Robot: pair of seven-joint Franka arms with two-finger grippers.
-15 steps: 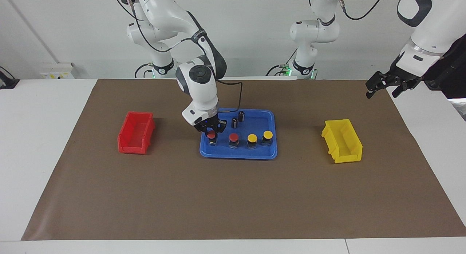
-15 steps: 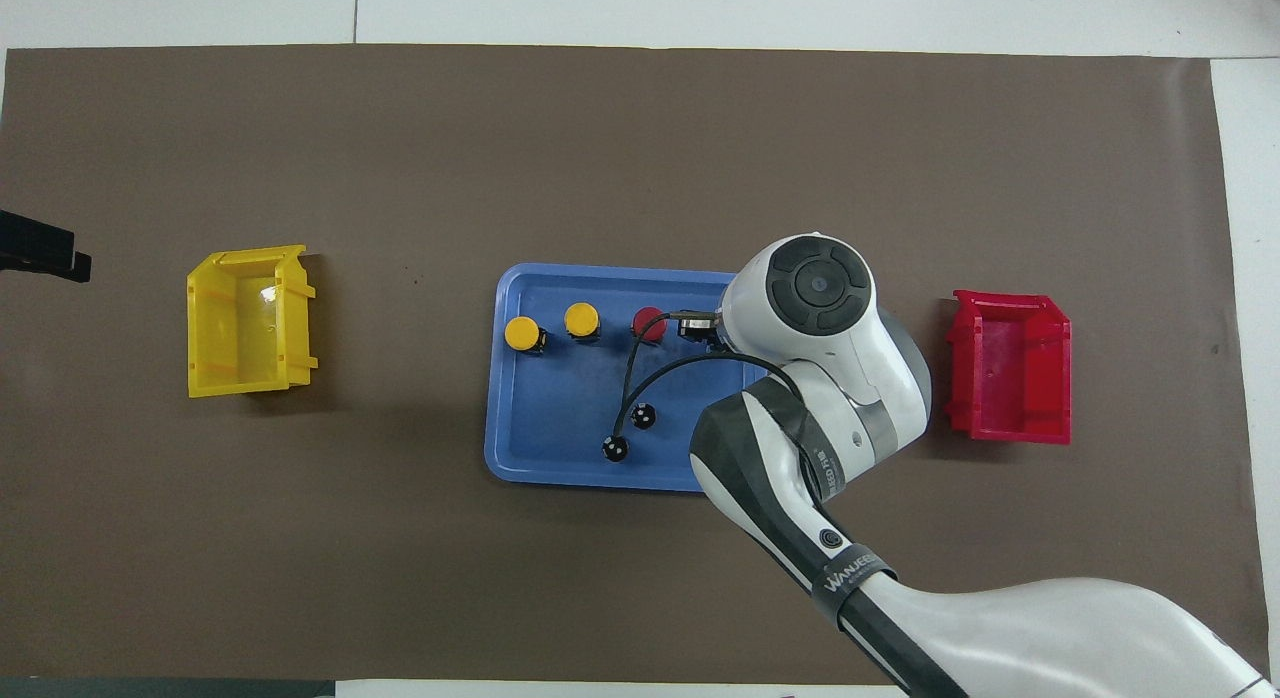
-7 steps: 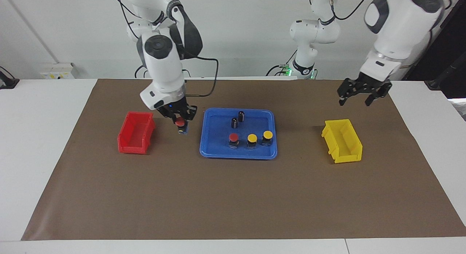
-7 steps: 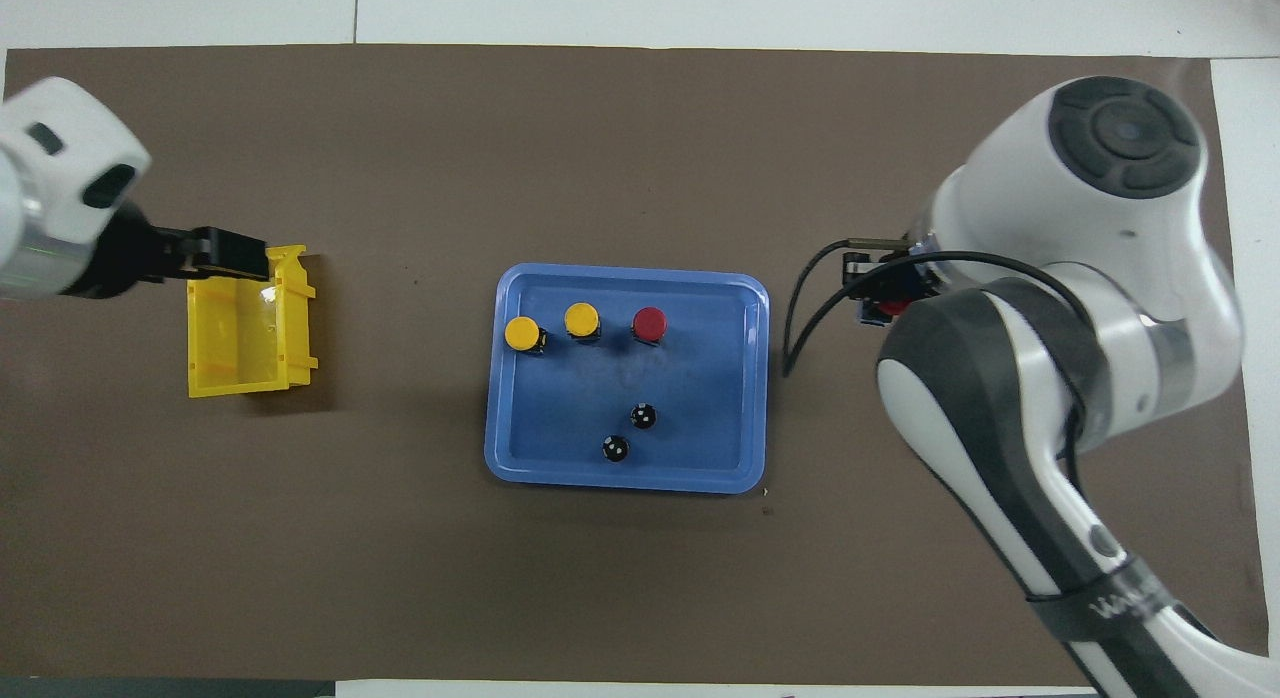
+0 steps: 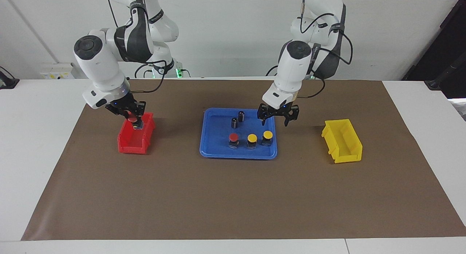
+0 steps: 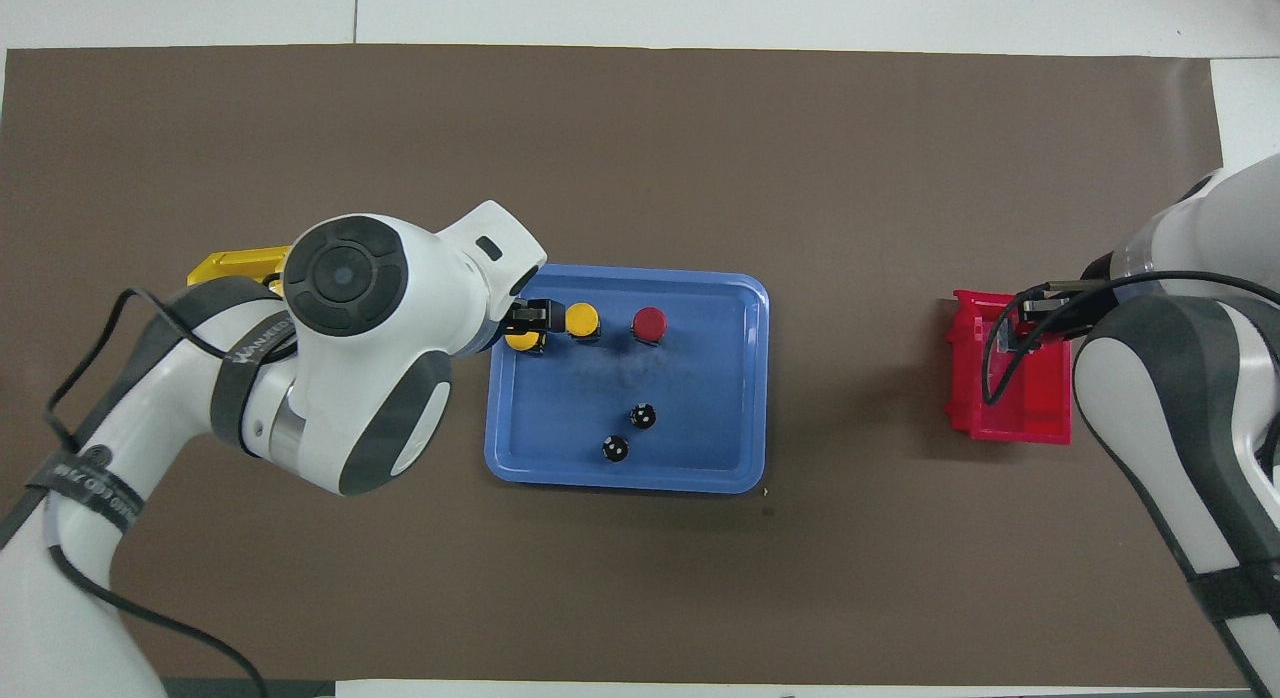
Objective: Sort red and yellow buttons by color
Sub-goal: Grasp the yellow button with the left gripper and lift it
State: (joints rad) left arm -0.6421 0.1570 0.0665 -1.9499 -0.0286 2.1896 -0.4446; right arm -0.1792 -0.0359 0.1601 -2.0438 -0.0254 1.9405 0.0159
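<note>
Red button (image 5: 133,120) sits clenched in your right hand (image 5: 133,120) over the red bin (image 5: 128,143); release high and it bounces out. Left hand (image 5: 278,116) hangs spread above the tray's (image 5: 238,155) yellow button (image 5: 268,135); off-center descent tips it

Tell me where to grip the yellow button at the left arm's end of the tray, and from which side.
Grip the yellow button by its short dark body, just under the cap, from straight above: it stands upright, with its neighbour close beside it. The left gripper hangs open over it.
</note>
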